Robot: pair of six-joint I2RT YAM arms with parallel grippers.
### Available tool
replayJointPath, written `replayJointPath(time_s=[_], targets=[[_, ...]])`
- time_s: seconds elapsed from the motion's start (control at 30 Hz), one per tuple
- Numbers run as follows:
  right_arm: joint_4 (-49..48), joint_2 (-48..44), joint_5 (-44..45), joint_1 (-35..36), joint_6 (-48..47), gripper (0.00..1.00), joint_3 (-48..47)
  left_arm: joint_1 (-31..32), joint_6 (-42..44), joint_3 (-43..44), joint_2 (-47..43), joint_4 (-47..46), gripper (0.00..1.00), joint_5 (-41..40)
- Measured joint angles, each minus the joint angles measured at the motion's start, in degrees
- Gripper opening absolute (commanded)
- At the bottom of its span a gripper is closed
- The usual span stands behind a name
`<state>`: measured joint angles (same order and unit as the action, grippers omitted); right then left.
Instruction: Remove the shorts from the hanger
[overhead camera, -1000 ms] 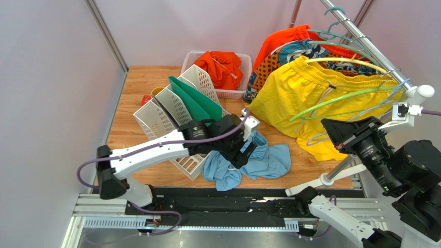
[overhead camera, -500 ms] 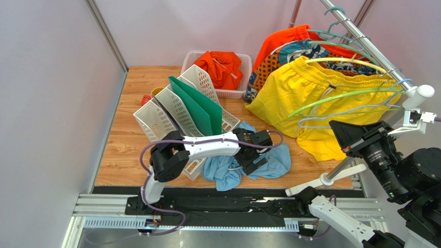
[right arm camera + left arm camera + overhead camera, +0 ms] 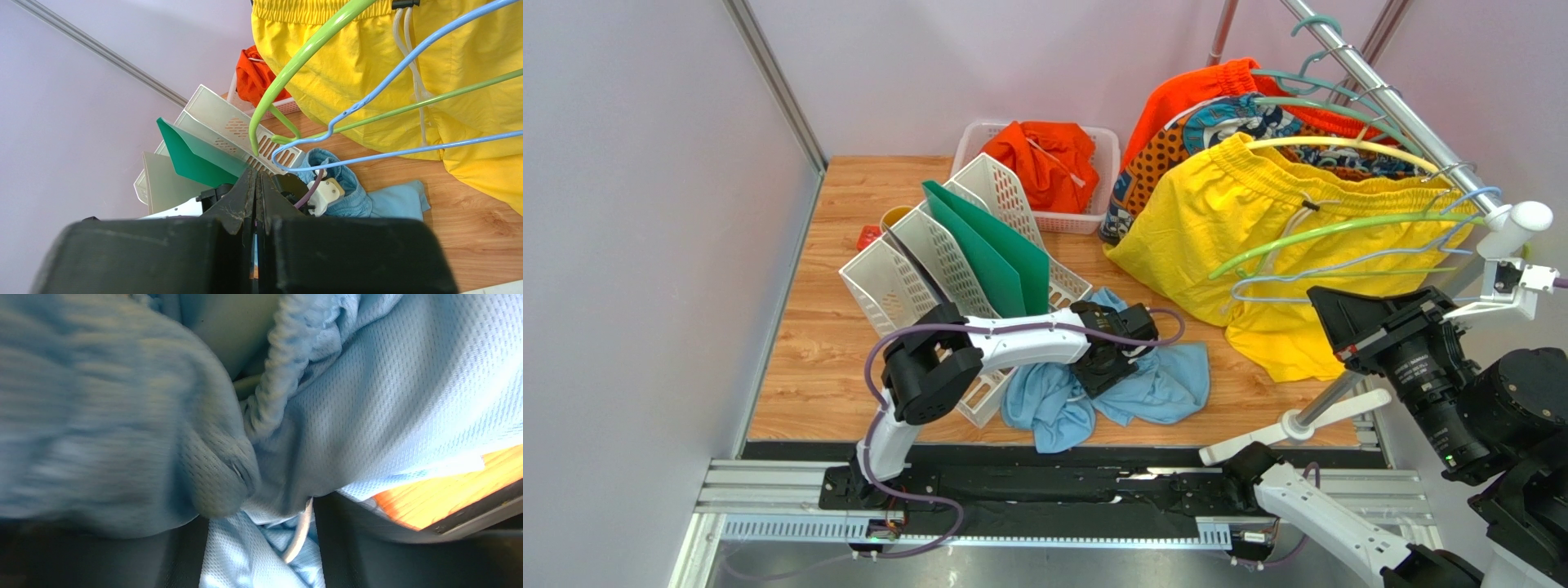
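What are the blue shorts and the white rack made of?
Blue shorts: soft cloth, probably sporty mesh. Up close it shows tiny holes, looks matte and lies crumpled. White rack: looks like hard plastic, smooth and a little shiny, with rows of moulded slots.

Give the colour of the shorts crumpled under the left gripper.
The shorts are light blue, clearest from the top camera.

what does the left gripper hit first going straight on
The light blue shorts: the left gripper points down into that heap, and cloth fills its wrist view. The table probably lies beneath.
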<state>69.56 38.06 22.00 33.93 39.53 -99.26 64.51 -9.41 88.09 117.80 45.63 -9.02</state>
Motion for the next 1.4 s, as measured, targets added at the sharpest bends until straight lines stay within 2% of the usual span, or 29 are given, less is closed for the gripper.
replayJointPath(time_s=[0.07,0.17,0.33,0.53,0.67,0.83,1.1,1.27,1.4], targets=[[0.0,0.5,0.0,0.0,0.0,0.0,-0.3,-0.2,0.3,0.0,0.7,-0.3,0.29,1.0],[0.1,1.2,-0.3,0.0,0.0,0.0,-0.5,-0.4,0.7,0.0,0.9,-0.5,0.0,1.8],[0.1,1.7,-1.5,0.0,0.3,0.0,-0.4,-0.6,-1.2,-0.8,-1.9,-0.6,0.0,4.4],[0.1,1.7,-2.6,0.0,0.7,0.0,-0.4,-0.5,-4.4,-1.4,-13.3,0.7,0.0,8.2],[0.1,1.7,-3.3,0.0,0.7,0.0,-0.4,-1.0,-5.9,3.1,-21.4,2.7,0.0,9.5],[0.1,1.7,-3.8,0.0,0.7,0.0,-0.4,-3.4,-7.5,11.0,-25.7,3.3,0.0,11.2],[0.0,1.7,-3.9,0.0,0.7,0.0,-0.5,-15.8,-9.8,19.4,-26.5,-0.8,0.0,13.9],[-1.3,3.3,-4.7,0.0,0.1,0.0,-0.9,-23.3,-10.3,25.4,-24.3,-8.4,0.0,14.4],[-2.5,8.4,-5.9,0.0,-1.9,0.0,-3.5,-29.0,-11.7,32.9,-18.1,-17.0,0.0,16.3]])
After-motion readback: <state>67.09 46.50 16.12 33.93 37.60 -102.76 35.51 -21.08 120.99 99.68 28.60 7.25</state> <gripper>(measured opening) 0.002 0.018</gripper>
